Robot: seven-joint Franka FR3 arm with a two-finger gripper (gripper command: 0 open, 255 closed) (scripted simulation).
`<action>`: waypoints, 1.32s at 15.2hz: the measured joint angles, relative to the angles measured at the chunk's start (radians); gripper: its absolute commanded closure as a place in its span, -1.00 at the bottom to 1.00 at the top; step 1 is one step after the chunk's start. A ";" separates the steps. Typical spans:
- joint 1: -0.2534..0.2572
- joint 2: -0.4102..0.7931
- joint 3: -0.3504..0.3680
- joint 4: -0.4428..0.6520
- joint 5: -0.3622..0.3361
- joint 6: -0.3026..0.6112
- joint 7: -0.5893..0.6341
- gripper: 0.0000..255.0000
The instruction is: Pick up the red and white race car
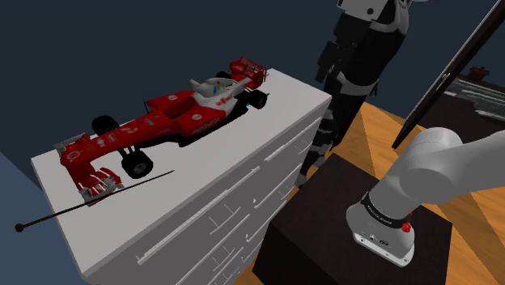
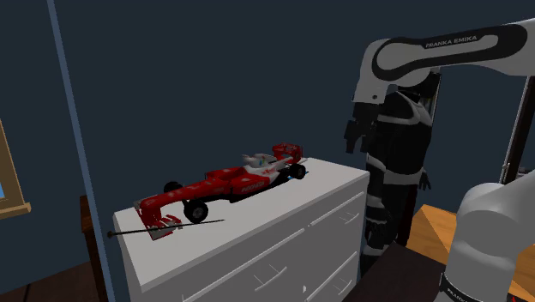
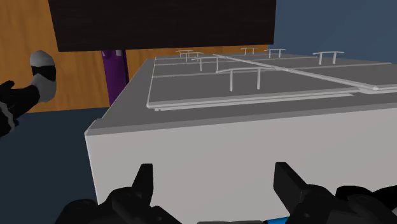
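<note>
The white Franka arm with dark joints (image 2: 446,47) stands on its grey base ring (image 1: 387,227), where a small red button shows. A thick rounded lower link swells above the ring. The upper link runs level across the top of the second exterior view, then bends down at a dark joint towards the wrist. The all-black two-finger gripper (image 3: 215,191) is open. Its two fingers (image 3: 144,183) stand well apart, tips level with each other, and the black hand body lies just behind them.
</note>
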 measured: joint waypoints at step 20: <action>-0.083 0.415 0.539 0.472 0.096 -0.105 0.968 -1.00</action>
